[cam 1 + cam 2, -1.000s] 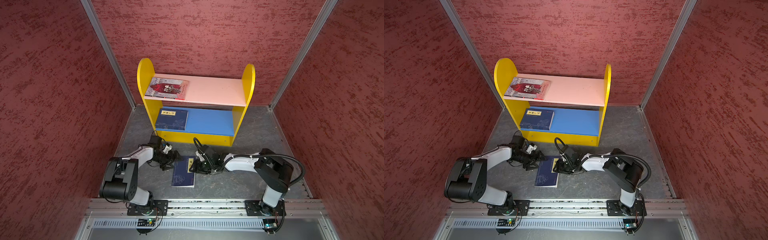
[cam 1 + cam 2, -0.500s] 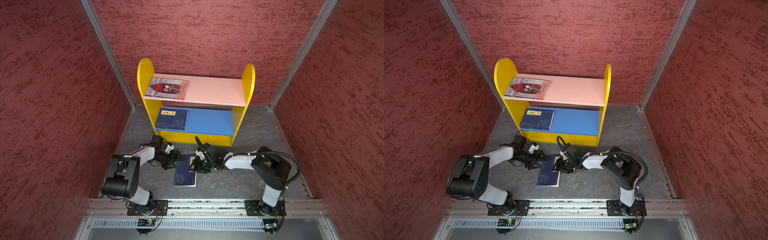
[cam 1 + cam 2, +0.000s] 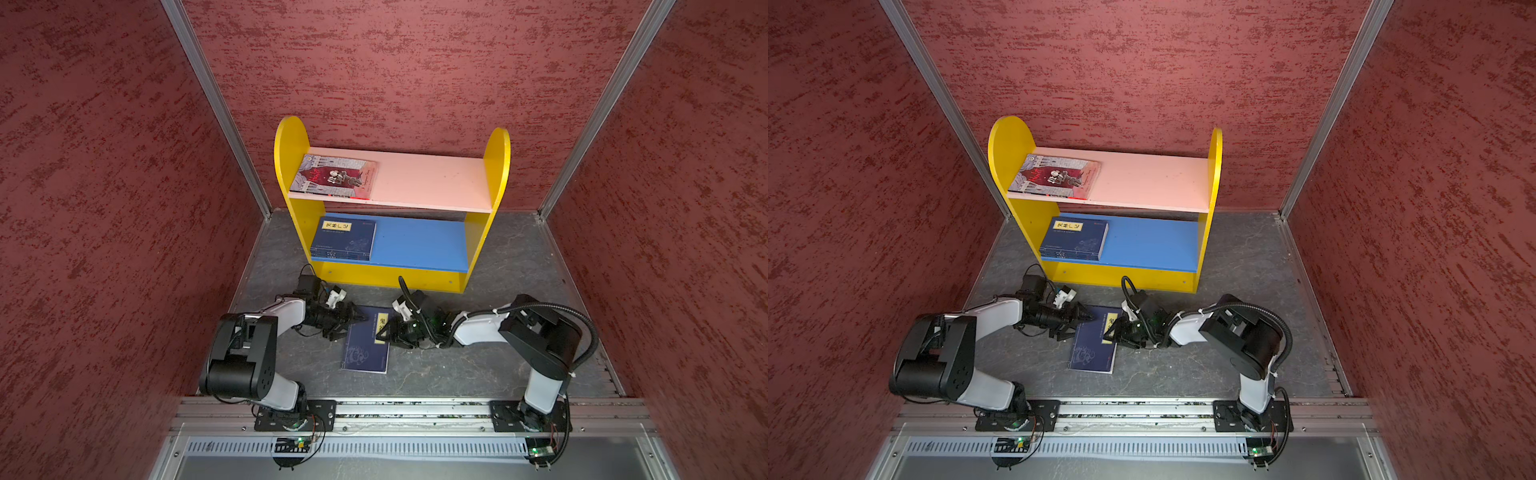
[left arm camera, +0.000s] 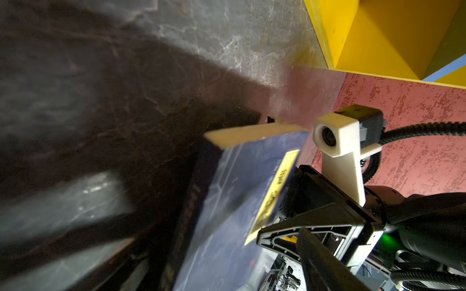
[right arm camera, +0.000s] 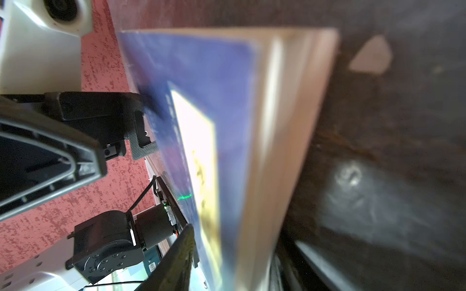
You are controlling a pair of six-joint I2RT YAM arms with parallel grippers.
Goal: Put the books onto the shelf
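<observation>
Since the navy book point(image 3: 365, 347) looks a thick paperback, stiff and slick-covered, it is best pinched deep across its page edge, and there the right claw point(image 3: 385, 332) has it clenched, one jaw over the yellow label point(image 3: 382, 322), one beneath, that side tipped off the bench point(image 3: 436, 374). Just across the book, by its spine, the left claw point(image 3: 353, 326) stands released, holding nothing. Beyond both claws the shelf point(image 3: 291, 141) carries a blue pile point(image 3: 343, 241) low and a red book point(image 3: 334, 176) on top.
</observation>
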